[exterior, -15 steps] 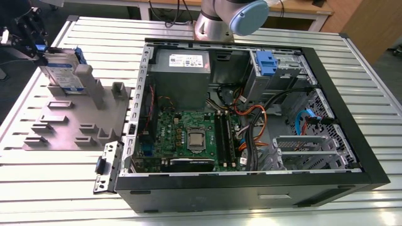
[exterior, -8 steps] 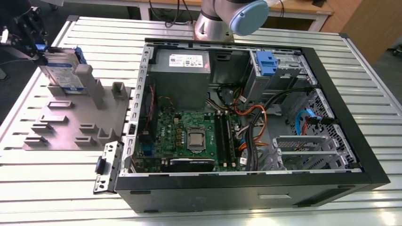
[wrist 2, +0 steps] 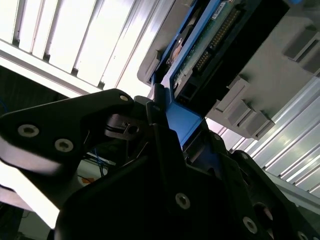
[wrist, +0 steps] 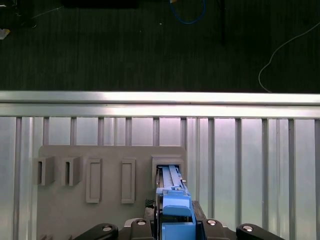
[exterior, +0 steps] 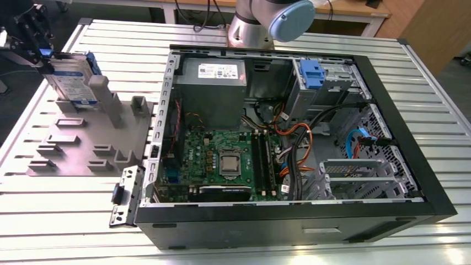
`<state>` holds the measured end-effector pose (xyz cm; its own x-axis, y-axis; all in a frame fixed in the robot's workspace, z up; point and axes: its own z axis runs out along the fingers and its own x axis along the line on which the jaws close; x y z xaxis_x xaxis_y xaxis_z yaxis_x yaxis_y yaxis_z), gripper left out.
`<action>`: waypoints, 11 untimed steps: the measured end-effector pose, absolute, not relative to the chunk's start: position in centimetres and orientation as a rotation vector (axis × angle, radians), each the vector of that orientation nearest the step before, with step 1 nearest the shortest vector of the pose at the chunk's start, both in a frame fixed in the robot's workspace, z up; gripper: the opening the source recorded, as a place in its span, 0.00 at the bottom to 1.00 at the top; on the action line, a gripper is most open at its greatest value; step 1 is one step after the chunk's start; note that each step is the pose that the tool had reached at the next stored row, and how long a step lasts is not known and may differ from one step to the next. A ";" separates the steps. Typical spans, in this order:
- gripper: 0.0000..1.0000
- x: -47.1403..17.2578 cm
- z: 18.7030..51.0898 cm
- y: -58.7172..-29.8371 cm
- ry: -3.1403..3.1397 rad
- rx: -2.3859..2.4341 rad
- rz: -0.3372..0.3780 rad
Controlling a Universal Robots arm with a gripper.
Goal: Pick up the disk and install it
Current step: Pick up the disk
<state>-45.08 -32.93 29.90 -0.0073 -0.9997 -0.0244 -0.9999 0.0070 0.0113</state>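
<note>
In the exterior view an open black computer case [exterior: 294,218] lies on the slatted metal counter [exterior: 59,221], a grey slotted tray [exterior: 81,149] just beside it at nine o'clock. Inside, the green motherboard [exterior: 220,160] sits at six o'clock of the grey power supply [exterior: 213,74] (white sticker on top).

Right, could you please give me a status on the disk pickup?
Hand shut on disk, at its blue frame. Disk upright in tray slot, not yet in case. Nothing seen blocking it.
</note>
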 end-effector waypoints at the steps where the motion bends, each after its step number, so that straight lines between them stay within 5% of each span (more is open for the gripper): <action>1: 0.36 -45.1 29.9 -32.9 2.223 -2.207 0.040; 11: 0.36 -45.1 30.3 -32.9 2.223 -2.207 0.040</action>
<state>-45.08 -32.93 30.25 -0.0073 -0.9997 -0.0242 -0.9999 0.0070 0.0116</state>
